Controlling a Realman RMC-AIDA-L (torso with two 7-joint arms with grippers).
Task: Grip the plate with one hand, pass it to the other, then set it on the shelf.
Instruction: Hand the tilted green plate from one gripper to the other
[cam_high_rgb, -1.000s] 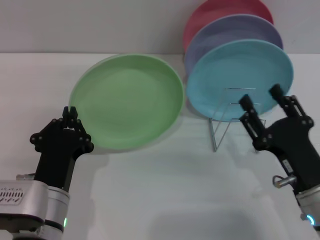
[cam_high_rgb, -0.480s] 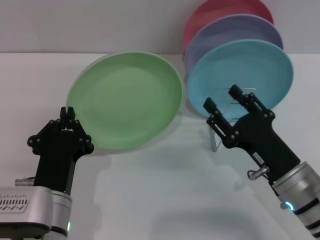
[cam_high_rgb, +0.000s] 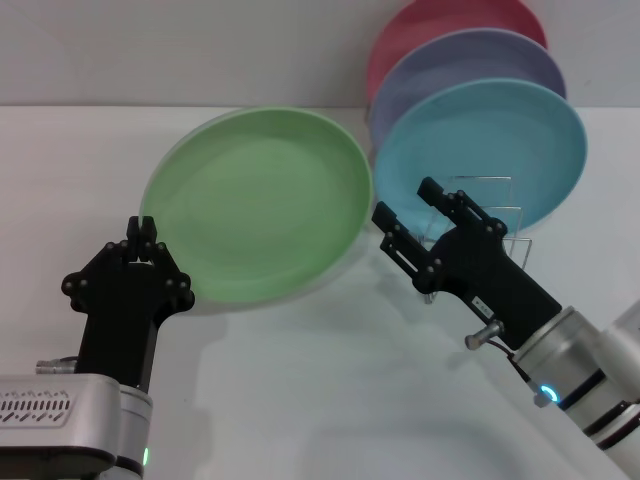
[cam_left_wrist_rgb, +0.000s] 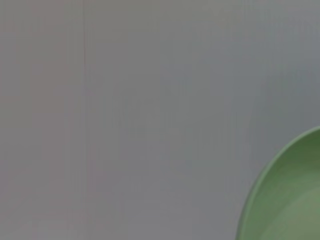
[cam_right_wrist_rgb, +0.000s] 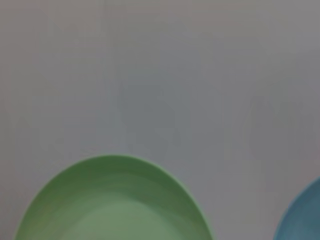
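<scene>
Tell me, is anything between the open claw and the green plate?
Nothing visible is. The right claw is open just beside the green plate's right edge, with only a bare gap between them. The blue plate and the rack are behind it, on its far side. The left claw is shut on the plate's other edge.

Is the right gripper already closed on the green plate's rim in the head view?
No. The right gripper is open, just beside the green plate, its fingers not yet clamping the rim, while the left gripper holds the plate.
</scene>
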